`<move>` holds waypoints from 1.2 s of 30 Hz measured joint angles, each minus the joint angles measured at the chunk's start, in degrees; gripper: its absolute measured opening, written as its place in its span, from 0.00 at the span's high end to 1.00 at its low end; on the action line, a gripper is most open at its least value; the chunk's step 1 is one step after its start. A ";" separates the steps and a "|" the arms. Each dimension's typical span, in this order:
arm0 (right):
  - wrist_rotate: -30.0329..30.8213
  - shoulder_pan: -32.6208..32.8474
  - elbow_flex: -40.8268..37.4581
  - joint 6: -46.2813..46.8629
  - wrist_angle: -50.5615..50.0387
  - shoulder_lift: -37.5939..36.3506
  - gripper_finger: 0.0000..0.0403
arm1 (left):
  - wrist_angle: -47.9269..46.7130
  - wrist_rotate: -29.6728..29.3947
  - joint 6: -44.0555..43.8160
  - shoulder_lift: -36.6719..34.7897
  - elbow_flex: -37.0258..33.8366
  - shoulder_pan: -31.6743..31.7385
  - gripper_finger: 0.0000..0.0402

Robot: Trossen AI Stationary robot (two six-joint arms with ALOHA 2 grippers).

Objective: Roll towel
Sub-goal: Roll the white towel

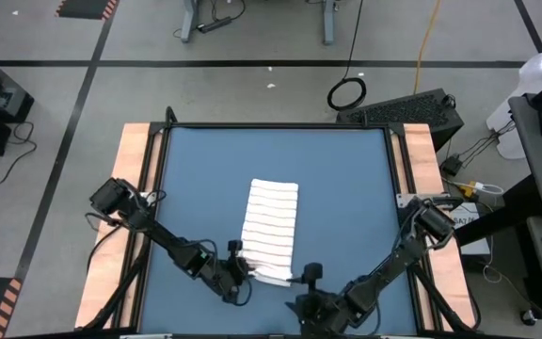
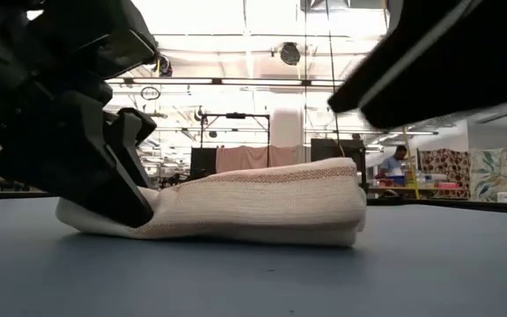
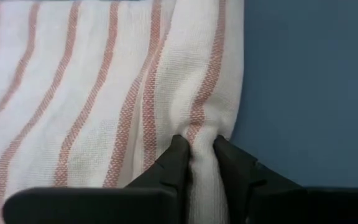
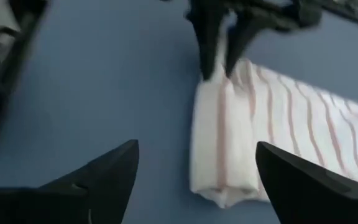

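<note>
Towel folded into a narrow strip on the blue table. Left gripper pinches its near corner. Right gripper released, fingers spread, just beside the towel.

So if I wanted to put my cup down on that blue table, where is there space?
Plenty. The blue table is bare between the towel and its left edge, likewise toward the right edge, and across the far strip beyond the towel. The near edge is crowded: the left gripper pinches the towel's near end, and the right gripper hangs open just beside it.
</note>
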 joint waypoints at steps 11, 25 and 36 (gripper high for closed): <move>-3.52 -4.30 0.05 2.30 -0.04 3.22 0.23 | 0.32 10.38 -5.71 -1.43 -0.02 5.39 0.83; -12.97 -9.43 0.36 12.54 -5.88 3.95 0.41 | 0.28 12.84 -5.90 -1.45 0.01 6.68 0.83; -22.89 -13.56 0.40 13.31 -6.24 3.69 0.68 | 0.00 3.53 -2.95 -6.04 -0.30 5.03 0.57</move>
